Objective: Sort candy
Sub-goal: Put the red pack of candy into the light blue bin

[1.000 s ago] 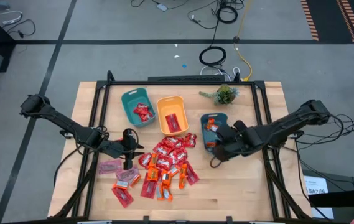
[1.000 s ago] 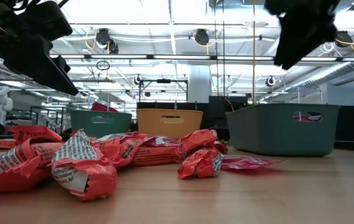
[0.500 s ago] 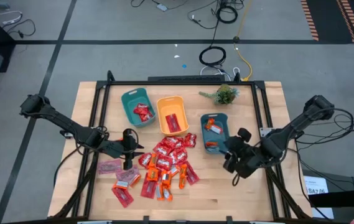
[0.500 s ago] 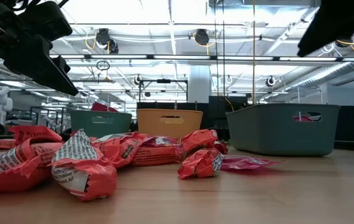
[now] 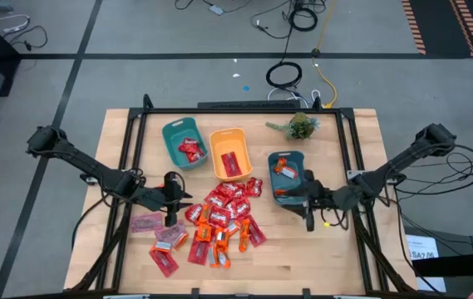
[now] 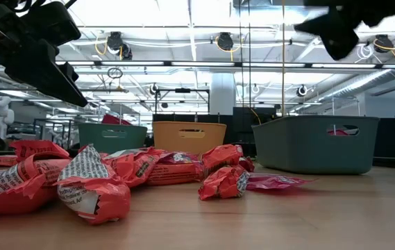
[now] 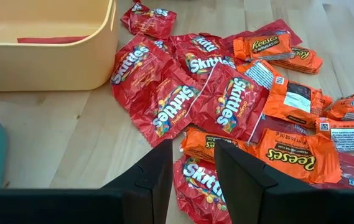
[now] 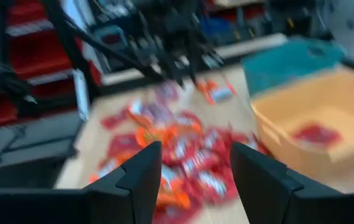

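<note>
**Loose pile, one gripper turning**

The candy (image 5: 219, 220) lies heaped mid-counter in front of the three bins, some already inside them. The left gripper (image 5: 172, 202) hovers at the pile's left edge, jaws apart and empty; overlapping Skittles packets (image 7: 223, 106) could come up two together or slide away. The right gripper (image 5: 309, 202), jaws apart and empty, has turned and risen a little just beside the teal bin (image 5: 285, 177), which it could clip.
</note>
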Controlling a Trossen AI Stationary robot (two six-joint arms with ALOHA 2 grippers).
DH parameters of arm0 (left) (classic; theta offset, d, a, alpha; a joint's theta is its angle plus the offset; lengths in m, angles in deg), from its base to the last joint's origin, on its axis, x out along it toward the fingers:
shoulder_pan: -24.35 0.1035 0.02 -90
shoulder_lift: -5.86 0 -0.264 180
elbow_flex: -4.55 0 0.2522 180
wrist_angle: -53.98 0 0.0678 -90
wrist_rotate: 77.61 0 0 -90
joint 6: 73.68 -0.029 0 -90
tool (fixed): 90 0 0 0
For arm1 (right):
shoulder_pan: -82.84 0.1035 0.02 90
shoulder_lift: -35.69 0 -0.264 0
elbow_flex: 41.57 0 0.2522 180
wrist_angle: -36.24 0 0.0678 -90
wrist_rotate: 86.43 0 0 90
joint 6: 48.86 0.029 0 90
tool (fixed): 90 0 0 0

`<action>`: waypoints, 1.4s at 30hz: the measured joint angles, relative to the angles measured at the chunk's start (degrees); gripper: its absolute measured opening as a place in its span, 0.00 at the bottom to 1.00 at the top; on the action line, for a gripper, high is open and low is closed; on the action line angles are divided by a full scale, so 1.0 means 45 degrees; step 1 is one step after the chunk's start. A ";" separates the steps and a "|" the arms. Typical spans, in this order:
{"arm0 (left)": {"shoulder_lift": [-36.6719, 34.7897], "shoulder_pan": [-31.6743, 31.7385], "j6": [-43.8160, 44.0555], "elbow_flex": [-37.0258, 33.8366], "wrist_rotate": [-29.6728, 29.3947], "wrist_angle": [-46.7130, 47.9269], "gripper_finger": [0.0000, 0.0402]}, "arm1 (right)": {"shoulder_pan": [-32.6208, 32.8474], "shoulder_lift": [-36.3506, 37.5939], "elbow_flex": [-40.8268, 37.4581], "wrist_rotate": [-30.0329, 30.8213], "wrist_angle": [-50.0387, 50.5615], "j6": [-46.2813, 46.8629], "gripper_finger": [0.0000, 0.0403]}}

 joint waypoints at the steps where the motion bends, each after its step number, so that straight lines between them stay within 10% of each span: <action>1: 0.0000 0.0000 0.0000 0.0000 0.0000 0.0000 0.32 | -0.0104 -0.0059 0.0007 -0.0115 -0.0449 -0.0287 0.45; 42: 0.0000 -0.0010 -0.0015 0.0000 -0.0607 0.0011 0.32 | -0.1841 -0.2453 0.0484 -0.0028 -0.1625 -0.0898 0.45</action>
